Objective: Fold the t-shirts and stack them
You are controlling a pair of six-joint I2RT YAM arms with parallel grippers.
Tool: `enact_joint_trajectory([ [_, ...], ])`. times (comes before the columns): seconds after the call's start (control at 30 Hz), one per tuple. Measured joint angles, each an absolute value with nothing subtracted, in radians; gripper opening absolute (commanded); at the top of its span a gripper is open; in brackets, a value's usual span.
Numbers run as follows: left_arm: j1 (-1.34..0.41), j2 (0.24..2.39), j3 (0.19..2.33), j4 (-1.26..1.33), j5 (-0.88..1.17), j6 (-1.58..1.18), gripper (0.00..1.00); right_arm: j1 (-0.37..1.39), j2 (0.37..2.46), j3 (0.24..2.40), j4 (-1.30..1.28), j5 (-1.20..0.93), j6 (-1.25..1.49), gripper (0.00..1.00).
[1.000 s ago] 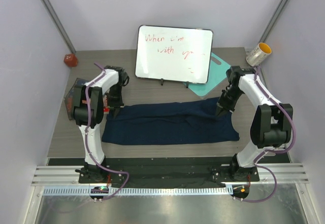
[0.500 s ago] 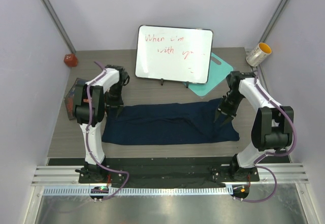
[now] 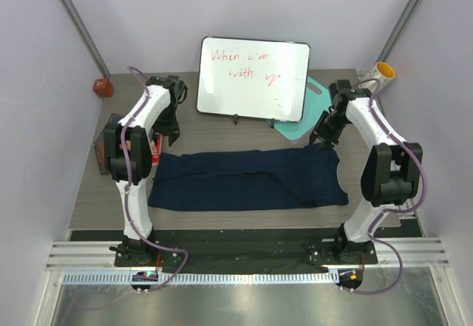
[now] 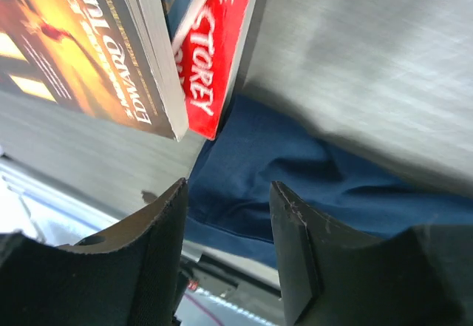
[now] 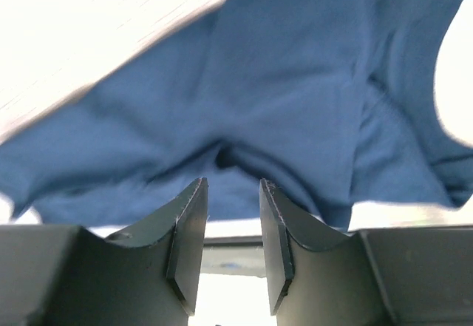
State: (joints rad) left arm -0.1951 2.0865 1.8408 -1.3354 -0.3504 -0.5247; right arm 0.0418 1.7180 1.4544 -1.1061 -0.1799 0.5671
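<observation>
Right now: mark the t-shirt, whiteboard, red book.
t-shirt (image 3: 247, 180), top external view, middle of the fabric.
whiteboard (image 3: 253, 78), top external view, centre of writing surface.
red book (image 4: 211, 67), left wrist view, lettered cover.

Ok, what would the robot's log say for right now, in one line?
t-shirt: lying on table as a long strip | left gripper: open, empty, near books | right gripper: open, empty, clear of t-shirt

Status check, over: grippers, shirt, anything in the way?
Left gripper open, empty. Right gripper open, empty. T-shirt lying flat in a long band, neither gripper touching it. Books close by its left end.
</observation>
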Motion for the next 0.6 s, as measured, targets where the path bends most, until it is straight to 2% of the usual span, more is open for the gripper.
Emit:
enact_joint_trajectory([
  [0.17,-0.19,2.086,1.714,-1.329,-0.348,-0.525,0.46,0.043,1.779,1.381,-1.041,-0.109,0.568,0.38],
  [0.23,-0.187,2.086,1.664,-1.325,-0.347,-0.524,0.42,0.043,1.779,1.343,-1.012,-0.088,0.572,0.37],
  [0.27,-0.187,2.086,1.649,-1.323,-0.347,-0.525,0.38,0.043,1.781,1.331,-1.0,-0.082,0.575,0.34],
  [0.3,-0.186,2.086,1.63,-1.316,-0.347,-0.524,0.21,0.043,1.784,1.317,-0.979,-0.075,0.579,0.3],
  [0.33,-0.185,2.086,1.618,-1.308,-0.347,-0.525,0.12,0.043,1.787,1.306,-0.962,-0.067,0.58,0.24],
  [0.37,-0.185,2.086,1.603,-1.294,-0.346,-0.529,0.03,0.043,1.794,1.295,-0.943,-0.054,0.585,0.09],
  [0.4,-0.185,2.086,1.588,-1.282,-0.344,-0.528,0.0,0.043,1.809,1.29,-0.934,-0.039,0.588,0.01],
  [0.6,-0.184,2.106,1.55,-1.257,-0.34,-0.537,0.0,0.044,1.937,1.332,-0.974,0.033,0.63,0.01],
])
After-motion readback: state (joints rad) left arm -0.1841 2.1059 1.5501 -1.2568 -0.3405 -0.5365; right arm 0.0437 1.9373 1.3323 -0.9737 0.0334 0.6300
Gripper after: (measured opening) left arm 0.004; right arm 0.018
